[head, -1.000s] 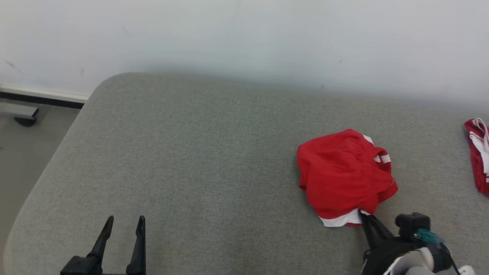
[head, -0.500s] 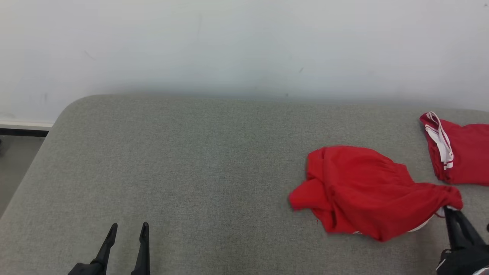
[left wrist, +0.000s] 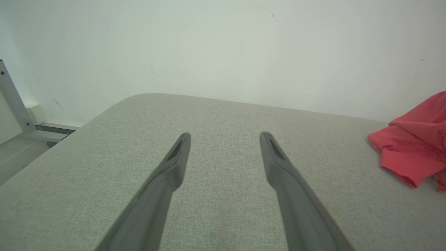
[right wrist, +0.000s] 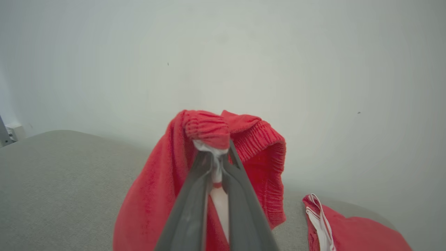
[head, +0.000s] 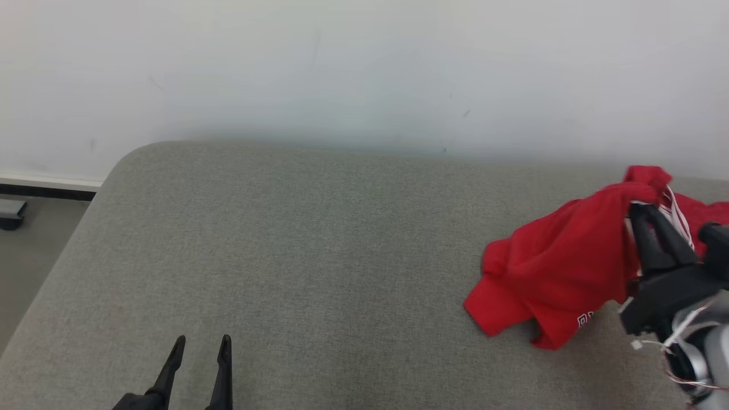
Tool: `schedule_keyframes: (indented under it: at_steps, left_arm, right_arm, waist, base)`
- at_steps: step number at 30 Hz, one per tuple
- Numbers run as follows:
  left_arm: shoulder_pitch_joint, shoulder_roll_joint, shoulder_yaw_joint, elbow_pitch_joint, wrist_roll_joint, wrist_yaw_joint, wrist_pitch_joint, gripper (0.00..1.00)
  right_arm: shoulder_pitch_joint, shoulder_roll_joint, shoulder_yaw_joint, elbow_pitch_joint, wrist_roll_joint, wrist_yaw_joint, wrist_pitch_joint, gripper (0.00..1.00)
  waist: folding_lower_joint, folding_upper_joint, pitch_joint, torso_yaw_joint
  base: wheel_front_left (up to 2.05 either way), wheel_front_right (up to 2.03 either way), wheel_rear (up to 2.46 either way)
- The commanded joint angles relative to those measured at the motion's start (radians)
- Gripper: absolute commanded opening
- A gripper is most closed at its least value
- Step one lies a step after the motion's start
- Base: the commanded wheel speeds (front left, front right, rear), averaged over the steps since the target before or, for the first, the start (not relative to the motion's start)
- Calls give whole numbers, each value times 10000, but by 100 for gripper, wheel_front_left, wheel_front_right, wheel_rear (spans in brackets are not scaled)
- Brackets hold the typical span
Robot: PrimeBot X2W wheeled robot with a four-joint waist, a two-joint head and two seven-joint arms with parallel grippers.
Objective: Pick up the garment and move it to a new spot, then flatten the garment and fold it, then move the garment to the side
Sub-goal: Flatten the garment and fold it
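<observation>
Once flat, garment (head: 564, 267) now half aloft

left pincer (head: 203, 339), right pincer (head: 644, 209) blk; wrist (head: 708, 354) silver w/ wires (head: 679, 346).

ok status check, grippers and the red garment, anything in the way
Left gripper open, empty. Right gripper shut on red garment, one end lifted, rest on grey cushion. Second red garment close beside it.

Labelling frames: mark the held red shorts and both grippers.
red shorts (head: 561, 262), head view, draped middle.
right gripper (right wrist: 218, 157), right wrist view, between fingertips pinching white trim.
left gripper (left wrist: 224, 135), left wrist view, midway between open fingertips.
</observation>
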Motion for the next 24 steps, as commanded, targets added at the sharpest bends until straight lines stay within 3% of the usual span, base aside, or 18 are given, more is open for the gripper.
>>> schedule_keyframes:
  at_steps: [1, 7, 14, 18, 20, 21, 22, 24]
  left_arm:
    - [-30, -73, -29, 42, 90, -37, -27, 100]
    - [-191, -170, -190, 164, 165, -116, -27, 100]
    - [-291, -127, -174, 332, 165, -155, -27, 100]
    - [-341, -121, -151, 413, 164, -187, -27, 100]
    - [-382, -125, -151, 471, 168, -214, -27, 100]
    - [-408, -144, -176, 506, 181, -224, -27, 100]
    - [-450, -167, -204, 533, 201, -235, -27, 100]
    - [-502, -209, -253, 594, 220, -218, -27, 100]
  right_arm:
    - [-367, 274, 613, -95, -11, -28, 185, 0]
    - [-1224, 1193, 2671, 673, 298, -28, 190, 0]
    - [-1838, 2739, 4642, 2823, 602, -28, -531, 0]
    - [-2100, 3298, 5491, 3855, 763, -28, -889, 2]
    - [-2237, 3531, 6085, 4516, 996, -28, -1059, 15]
    - [-2303, 3598, 6404, 4842, 1092, -28, -1123, 42]
    - [-2357, 3635, 6680, 5195, 1222, -28, -1055, 100]
    - [-2608, 3670, 7038, 5646, 1455, -28, -1265, 100]
  waist:
    - [1, -1, -44, 283]
    - [1, -1, -56, 776]
    - [1, -1, 6, 1107]
    - [1, -1, 62, 1144]
    - [1, -1, 93, 1169]
    - [1, -1, 102, 1190]
    - [1, -1, 119, 1225]
    - [1, -1, 129, 1260]
  base:
    - [0, 0, 0]
    - [0, 0, 0]
    - [0, 0, 0]
    - [0, 0, 0]
    - [0, 0, 0]
    - [0, 0, 0]
    - [0, 0, 0]
    - [0, 0, 0]
